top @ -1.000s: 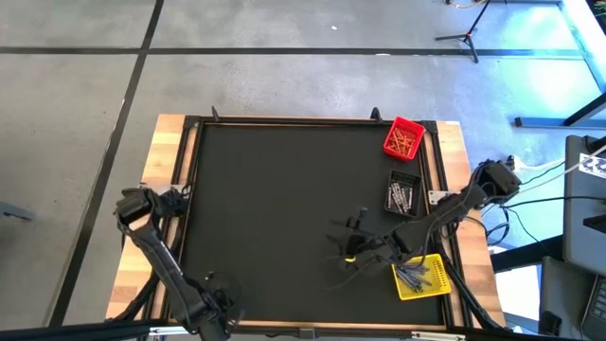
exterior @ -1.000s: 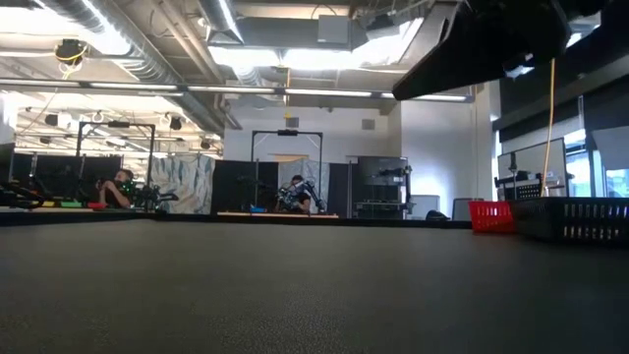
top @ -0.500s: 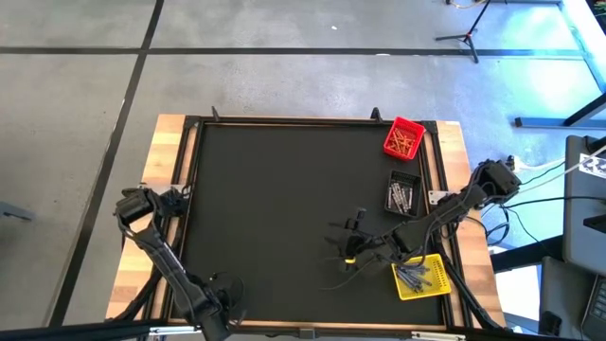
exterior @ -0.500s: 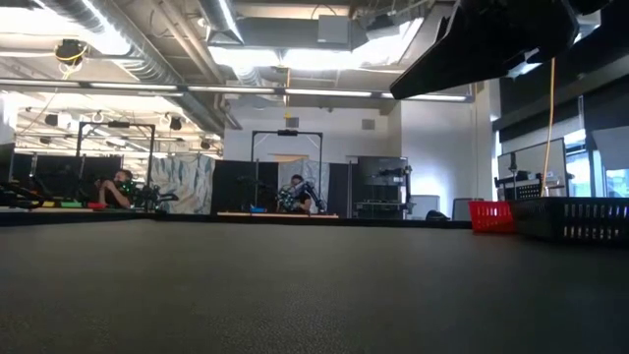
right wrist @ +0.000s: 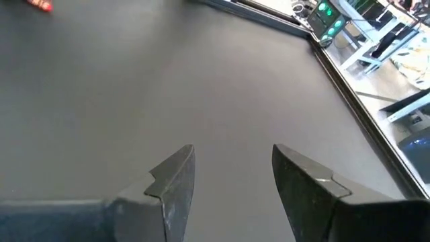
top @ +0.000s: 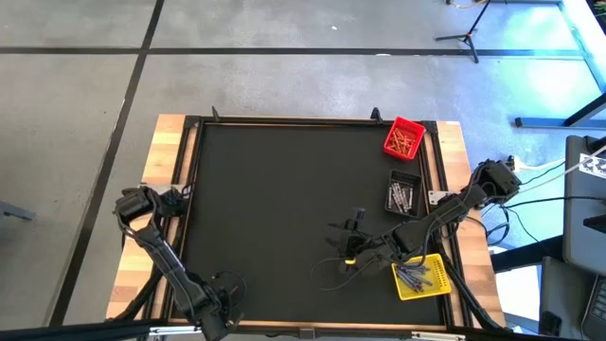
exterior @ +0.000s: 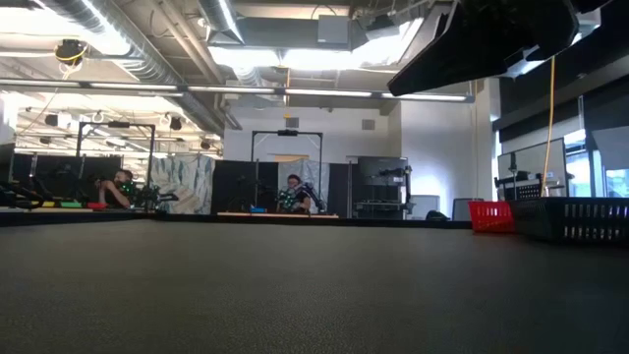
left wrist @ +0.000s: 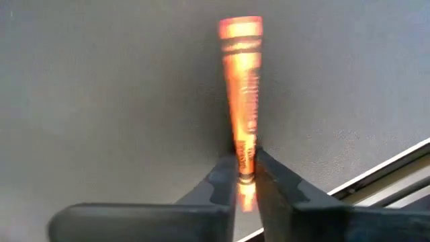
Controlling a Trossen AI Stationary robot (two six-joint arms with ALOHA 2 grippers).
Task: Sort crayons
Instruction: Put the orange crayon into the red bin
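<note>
My left gripper [left wrist: 244, 176] pinches an orange crayon [left wrist: 242, 94] near its lower end; paper-wrapped stick w/ dark print, pointing out past the fingertips over the mat [left wrist: 101, 101]. In the high view that gripper [top: 223, 289] sits at the mat's near-left corner, by the metal edge strip.

Right gripper [right wrist: 232, 168] fingers spread wide, nothing between, hovering over bare mat. High view puts it [top: 348, 248] right of centre, just beside the yellow bin [top: 437, 278].

Bins along the right edge: yellow square w/ blue-grey crayons [top: 413, 276], black mesh bin [top: 404, 177] w/ grey sticks [top: 401, 198], red bin [top: 417, 127] w/ orange sticks [top: 401, 142].

Mat is dark, fine-grained rubber on a wood table [top: 164, 152]. Low view: red bin and black mesh bin far right, workshop behind w/ ppl seated [exterior: 120, 186].
</note>
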